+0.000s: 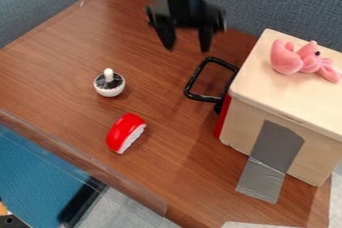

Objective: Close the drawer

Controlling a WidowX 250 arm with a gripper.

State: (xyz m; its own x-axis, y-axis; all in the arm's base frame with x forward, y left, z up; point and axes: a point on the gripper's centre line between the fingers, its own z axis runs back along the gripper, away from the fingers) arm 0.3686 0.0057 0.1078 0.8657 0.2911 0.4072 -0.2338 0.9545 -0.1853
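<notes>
While the black gripper [188,48] hangs near the top of the frame, a little left of the wooden box [292,98], its two fingers are spread with nothing between them. The drawer [224,117] is at the box's left side, right of centre in the frame: a strip of its red front shows there, and the black handle [197,75] juts out from it to the upper left. The drawer looks partly or nearly shut, though how much gap remains I cannot tell.

What matters most is how the handle lies from the gripper: below it in the frame and slightly right. The handle's outer bar slants from upper right to lower left, roughly along the box's front, so the closing push should run across that bar, towards the lower right. The one arm comes in from the top edge, and its fingertips sit nearest the handle's upper end. The gripper probably needs to come down on the outer, left side of the bar before pushing; landing on top of it could press the handle down or skew the drawer.

For that approach, the tabletop [159,106] gives room left of the handle, with the white round toy [109,88] and the red-and-white toy [125,132] farther left. Grey tape [274,147] runs from the box's near side onto the table and may help resist the push. A pink plush toy [298,61] lies on the box's top and could shift if the box is jolted.
</notes>
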